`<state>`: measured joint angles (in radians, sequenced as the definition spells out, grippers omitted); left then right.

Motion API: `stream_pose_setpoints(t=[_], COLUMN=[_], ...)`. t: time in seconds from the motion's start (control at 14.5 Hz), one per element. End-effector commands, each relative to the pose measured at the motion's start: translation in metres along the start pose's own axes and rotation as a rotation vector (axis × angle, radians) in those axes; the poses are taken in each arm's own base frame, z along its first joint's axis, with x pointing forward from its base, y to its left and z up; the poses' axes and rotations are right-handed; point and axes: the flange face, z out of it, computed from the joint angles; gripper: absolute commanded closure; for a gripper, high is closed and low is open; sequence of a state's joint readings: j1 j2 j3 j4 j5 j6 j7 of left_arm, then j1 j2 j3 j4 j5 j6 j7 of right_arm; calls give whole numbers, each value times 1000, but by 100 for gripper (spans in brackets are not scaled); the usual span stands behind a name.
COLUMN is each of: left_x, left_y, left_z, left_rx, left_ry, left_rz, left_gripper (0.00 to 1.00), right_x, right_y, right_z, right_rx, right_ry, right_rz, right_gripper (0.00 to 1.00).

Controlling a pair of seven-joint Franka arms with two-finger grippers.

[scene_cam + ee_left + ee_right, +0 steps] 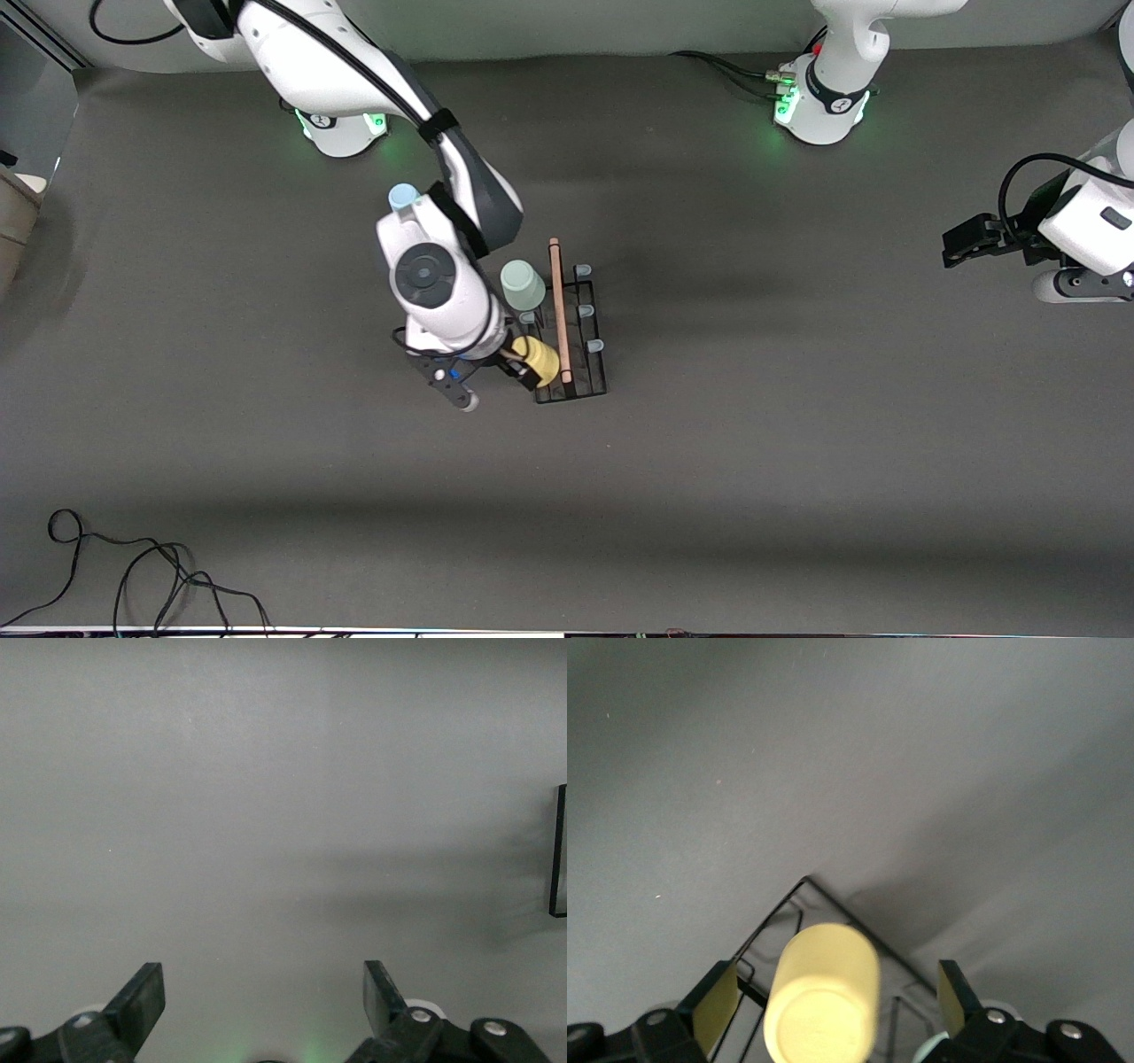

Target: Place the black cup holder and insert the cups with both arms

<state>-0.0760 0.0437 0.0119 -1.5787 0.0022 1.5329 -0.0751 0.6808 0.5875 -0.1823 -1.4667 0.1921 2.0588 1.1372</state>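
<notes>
The black rack (574,332) sits mid-table. The yellow cup (540,359) now rests tipped on a peg at the rack's end nearest the front camera. The right gripper (831,997) is wide open around it, holding nothing. The green cup (523,283) is on the rack too.

Next, I think, comes the blue cup (403,196), near the right arm's base. That arm's own elbow is in the way. The left gripper (264,1001) waits open, empty, near its end of the table.

Count of things on the desk (797,443)

One black cup holder (585,383); three cups: yellow (542,358), pale green (522,283), light blue (403,196); two arms, each with one claw.
</notes>
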Motion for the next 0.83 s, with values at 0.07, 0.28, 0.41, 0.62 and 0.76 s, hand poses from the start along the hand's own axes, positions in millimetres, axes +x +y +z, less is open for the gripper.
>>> stream_pose_setpoints(t=[0.07, 0.28, 0.41, 0.62, 0.76], left_x=[-4, -4, -4, -4, -4], left_y=[2, 2, 2, 2, 2], left_z=[-3, -3, -3, -3, -3], left_rx=[1, 1, 1, 1, 1], left_ry=[5, 5, 4, 4, 5], left_rz=[12, 12, 12, 12, 12], left_gripper=[0, 0, 0, 0, 0], right_x=[46, 81, 104, 146, 166], right_y=[41, 80, 107, 157, 186], right_z=[-85, -140, -174, -229, -252], right_rx=[-46, -72, -96, -126, -135], right_ry=[-8, -20, -33, -42, -41], right_rz=[-120, -205, -268, -363, -386], right_gripper=[0, 0, 0, 0, 0])
